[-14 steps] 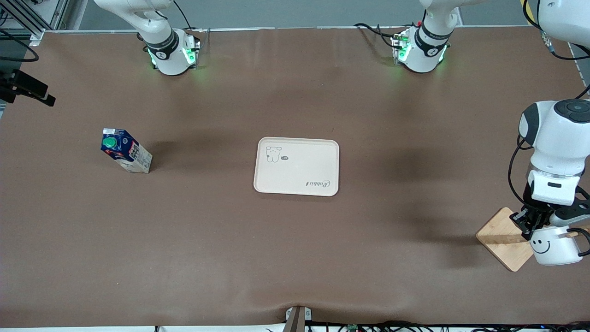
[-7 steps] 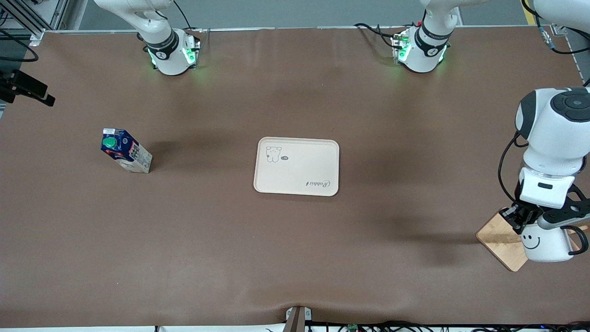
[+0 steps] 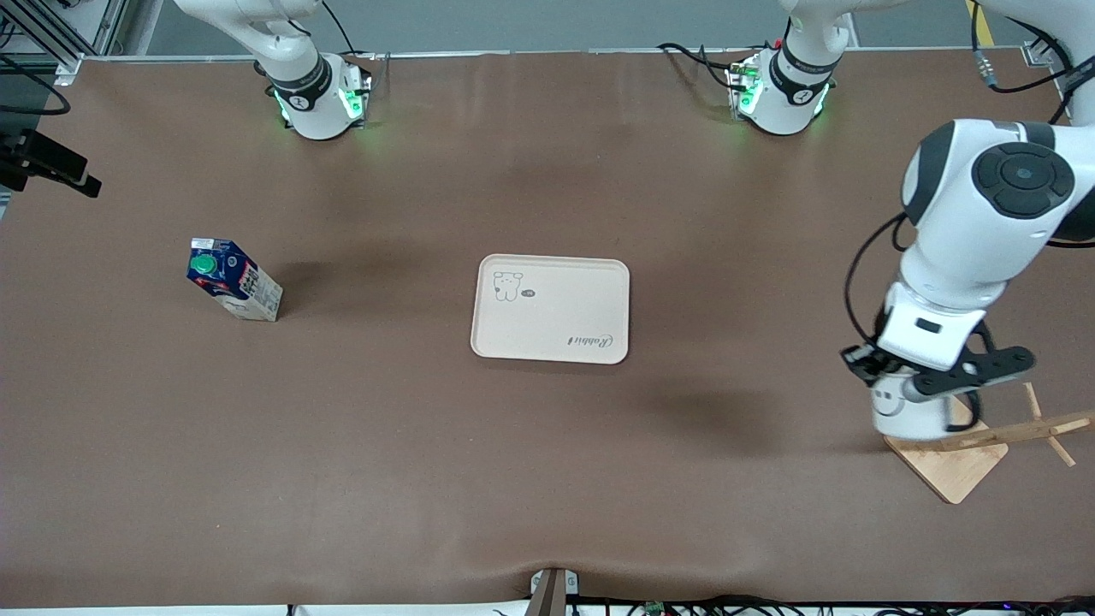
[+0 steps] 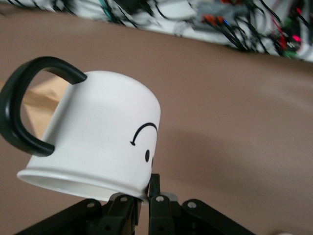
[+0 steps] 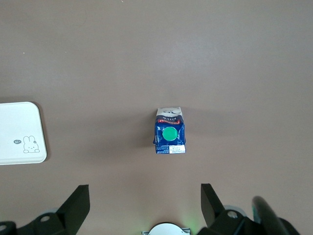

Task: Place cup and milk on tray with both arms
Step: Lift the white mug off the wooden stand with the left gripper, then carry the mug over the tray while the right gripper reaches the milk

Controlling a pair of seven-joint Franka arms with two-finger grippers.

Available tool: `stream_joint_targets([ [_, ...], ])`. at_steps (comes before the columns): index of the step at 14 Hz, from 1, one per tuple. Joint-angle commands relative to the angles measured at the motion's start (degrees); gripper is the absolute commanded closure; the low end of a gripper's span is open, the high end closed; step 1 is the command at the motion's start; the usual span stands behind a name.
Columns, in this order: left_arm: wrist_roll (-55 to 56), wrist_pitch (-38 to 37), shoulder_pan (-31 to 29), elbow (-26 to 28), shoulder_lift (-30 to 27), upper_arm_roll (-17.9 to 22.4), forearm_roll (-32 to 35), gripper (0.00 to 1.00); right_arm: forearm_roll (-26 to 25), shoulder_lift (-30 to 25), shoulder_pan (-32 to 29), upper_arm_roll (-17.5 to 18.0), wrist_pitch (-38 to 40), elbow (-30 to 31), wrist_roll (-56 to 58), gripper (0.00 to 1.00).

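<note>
Left gripper [image 3: 890, 383] carried the cup [image 3: 907, 412] off the wooden stand [image 3: 958, 466] toward the tray [image 3: 552, 310], fingers clamped on its rim. Right gripper [image 5: 144, 205] waited spread apart above the milk [image 3: 233, 291].

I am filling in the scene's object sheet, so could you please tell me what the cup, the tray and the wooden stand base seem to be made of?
Cup: probably glazed ceramic, going by its smooth white wall and thick black handle.
Tray: likely matte plastic or melamine, being uniformly cream with printed artwork and rounded corners.
Stand base: light unpainted wood, judging by its pale tan colour.
</note>
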State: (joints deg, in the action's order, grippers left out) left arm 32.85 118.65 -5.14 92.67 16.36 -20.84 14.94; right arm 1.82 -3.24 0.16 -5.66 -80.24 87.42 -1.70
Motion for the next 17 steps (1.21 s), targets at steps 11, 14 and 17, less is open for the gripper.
stream_joint_targets([
  [11, 7.0, -4.8, 22.3, -4.5, 13.9, -1.4, -12.3, 1.0, -0.2, 2.4, -1.6, 0.4, -1.8, -1.2, -0.1, 0.0],
  [14, 13.2, -9.2, 26.7, -9.0, 19.4, -1.4, -15.9, 1.0, -3.0, 6.4, -1.6, 0.4, -2.2, -1.1, 0.0, 0.0],
  [17, 14.7, -10.8, 27.8, -9.9, 22.7, -1.4, -17.9, 1.0, -3.1, 11.9, -2.9, 0.4, -1.6, -0.3, 0.7, 0.0],
])
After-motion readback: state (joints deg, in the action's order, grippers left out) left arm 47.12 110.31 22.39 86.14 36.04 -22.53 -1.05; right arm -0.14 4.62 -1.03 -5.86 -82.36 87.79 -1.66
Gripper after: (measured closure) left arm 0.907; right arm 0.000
